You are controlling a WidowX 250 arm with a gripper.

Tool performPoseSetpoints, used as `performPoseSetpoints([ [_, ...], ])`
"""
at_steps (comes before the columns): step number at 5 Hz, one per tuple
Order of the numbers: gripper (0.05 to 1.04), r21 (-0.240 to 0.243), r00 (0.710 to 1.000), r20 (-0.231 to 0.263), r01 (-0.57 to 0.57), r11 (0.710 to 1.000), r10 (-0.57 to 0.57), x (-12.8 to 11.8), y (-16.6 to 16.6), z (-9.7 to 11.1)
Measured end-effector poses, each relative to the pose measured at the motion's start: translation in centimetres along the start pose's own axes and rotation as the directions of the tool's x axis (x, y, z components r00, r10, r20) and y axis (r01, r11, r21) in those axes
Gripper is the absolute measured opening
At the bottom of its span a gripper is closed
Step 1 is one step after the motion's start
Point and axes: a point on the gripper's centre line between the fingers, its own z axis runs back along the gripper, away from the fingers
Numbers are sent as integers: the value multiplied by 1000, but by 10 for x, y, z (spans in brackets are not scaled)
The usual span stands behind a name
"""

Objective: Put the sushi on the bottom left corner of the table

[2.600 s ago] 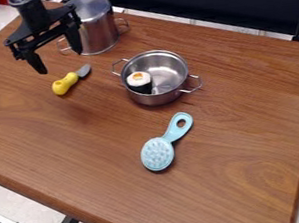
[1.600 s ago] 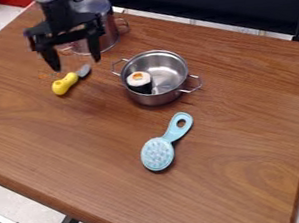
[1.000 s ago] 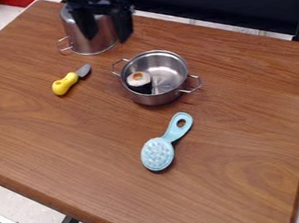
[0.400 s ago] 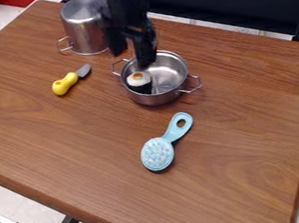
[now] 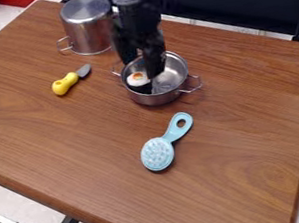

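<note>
In the camera view, the grasp seems in hand: the claw (image 5: 141,68), fingers spread, is at the metal pot (image 5: 158,99), upper centre, where the sushi roll (image 5: 138,79) sits. Next it should straddle, pinch and lift the roll, then head for the surface (image 5: 54,138)'s bottom left corner.

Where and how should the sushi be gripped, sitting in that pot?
Probably by its dark side, pinched from above: the sushi stands upright, white top up, and the pot's wall surrounds it, likely blocking a low sideways approach.
</note>
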Motion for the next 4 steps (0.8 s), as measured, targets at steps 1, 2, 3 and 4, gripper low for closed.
performPoseSetpoints([
  [1,997,5,1000,7,22,1000,-22,-2,-2,-5],
  [2,997,15,999,23,29,999,-30,2,-3,-7],
  [3,997,23,999,28,29,999,-30,-1,-4,-13],
  [4,997,21,999,18,37,999,-37,-2,-4,-16],
])
